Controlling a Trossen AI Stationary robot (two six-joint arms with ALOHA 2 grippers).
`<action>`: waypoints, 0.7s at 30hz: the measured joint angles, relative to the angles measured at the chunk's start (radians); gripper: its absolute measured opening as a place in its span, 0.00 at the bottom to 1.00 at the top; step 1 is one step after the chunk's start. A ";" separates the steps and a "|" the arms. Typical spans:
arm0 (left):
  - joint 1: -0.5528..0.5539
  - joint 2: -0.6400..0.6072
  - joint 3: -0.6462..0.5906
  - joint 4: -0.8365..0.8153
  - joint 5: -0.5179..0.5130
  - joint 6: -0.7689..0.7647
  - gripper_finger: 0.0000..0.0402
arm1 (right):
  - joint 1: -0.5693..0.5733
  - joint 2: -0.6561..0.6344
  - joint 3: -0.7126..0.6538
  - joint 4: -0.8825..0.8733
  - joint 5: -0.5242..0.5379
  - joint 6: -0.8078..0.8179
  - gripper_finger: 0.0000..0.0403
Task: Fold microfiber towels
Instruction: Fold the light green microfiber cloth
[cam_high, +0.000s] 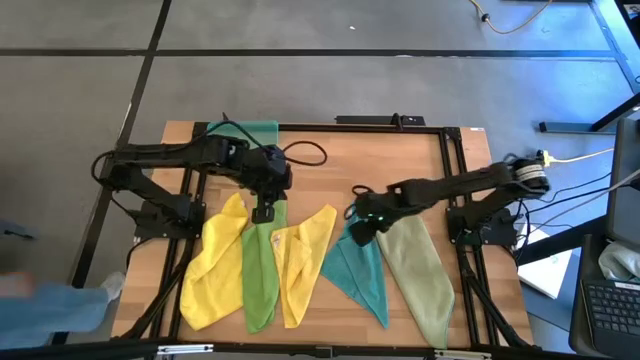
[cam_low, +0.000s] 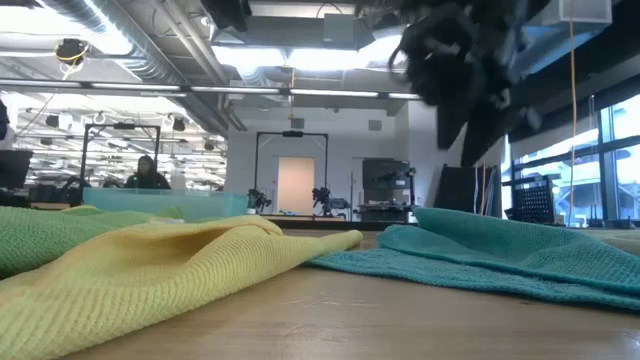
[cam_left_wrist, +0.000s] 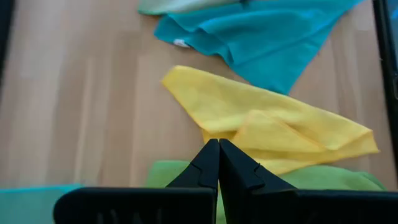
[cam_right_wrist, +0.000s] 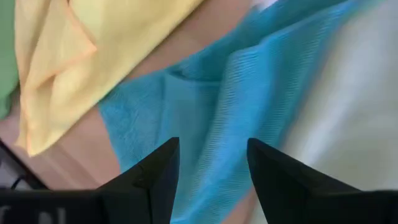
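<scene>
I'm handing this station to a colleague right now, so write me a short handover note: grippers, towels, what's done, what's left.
Left gripper: shut, empty, over the top of the bright green towel.
Right gripper: open, empty, above the teal towel, near its upper end.
Towels: five lie fanned across the table, left to right: yellow towel, bright green, second yellow towel, teal, pale olive towel. Neighbours overlap at their edges.
The teal tray sits at the far edge behind the left arm.
Done: nothing looks neatly folded; all are loose and rumpled.
Left: fold all five.
</scene>
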 joint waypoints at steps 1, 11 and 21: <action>0.000 -0.008 0.000 -0.005 -0.002 0.000 0.00 | -0.009 0.026 0.000 0.001 -0.026 -0.019 0.47; -0.006 -0.047 0.000 -0.037 -0.016 -0.061 0.00 | -0.049 0.154 0.000 -0.018 -0.074 -0.164 0.47; -0.041 -0.046 0.000 -0.076 -0.079 -0.118 0.00 | -0.066 -0.038 -0.018 -0.288 0.179 -0.268 0.47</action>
